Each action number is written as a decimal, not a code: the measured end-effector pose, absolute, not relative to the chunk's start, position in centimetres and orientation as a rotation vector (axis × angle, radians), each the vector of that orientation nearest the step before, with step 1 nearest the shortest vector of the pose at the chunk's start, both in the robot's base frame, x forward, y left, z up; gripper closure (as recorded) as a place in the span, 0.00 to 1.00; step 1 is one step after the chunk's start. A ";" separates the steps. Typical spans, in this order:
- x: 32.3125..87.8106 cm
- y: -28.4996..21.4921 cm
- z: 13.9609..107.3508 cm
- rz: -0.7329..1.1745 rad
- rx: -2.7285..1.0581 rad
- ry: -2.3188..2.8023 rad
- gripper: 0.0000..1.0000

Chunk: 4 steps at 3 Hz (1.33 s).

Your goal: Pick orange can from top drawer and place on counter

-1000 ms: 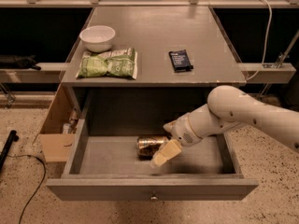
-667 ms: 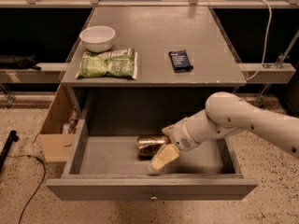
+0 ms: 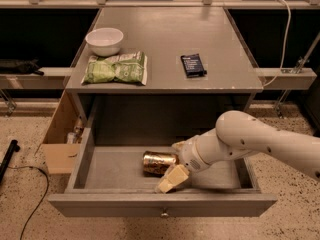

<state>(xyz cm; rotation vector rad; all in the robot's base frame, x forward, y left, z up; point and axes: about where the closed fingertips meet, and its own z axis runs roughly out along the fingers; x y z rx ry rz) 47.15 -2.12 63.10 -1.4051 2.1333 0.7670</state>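
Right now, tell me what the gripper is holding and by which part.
Cannot be told. The gripper sits at the right end of the orange can, which lies on its side in the top drawer, unlifted.

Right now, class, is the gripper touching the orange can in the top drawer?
Cannot tell. The camera view shows the gripper overlapping the orange can at its right end inside the top drawer; neither contact nor gap is plain.

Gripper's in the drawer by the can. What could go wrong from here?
The orange can lies on its side in the top drawer, the gripper at its right end; a nudge could roll it away. Lifting out, the can or arm might catch the counter edge above the drawer's rear. The bowl, green bag and dark packet on it could get bumped.
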 end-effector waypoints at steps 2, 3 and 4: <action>47.1 -2.1 63.1 0.767 -1.405 2.133 0.40; 47.1 -2.1 63.1 0.767 -1.405 2.133 0.68; 47.1 -2.1 63.1 0.767 -1.405 2.133 0.94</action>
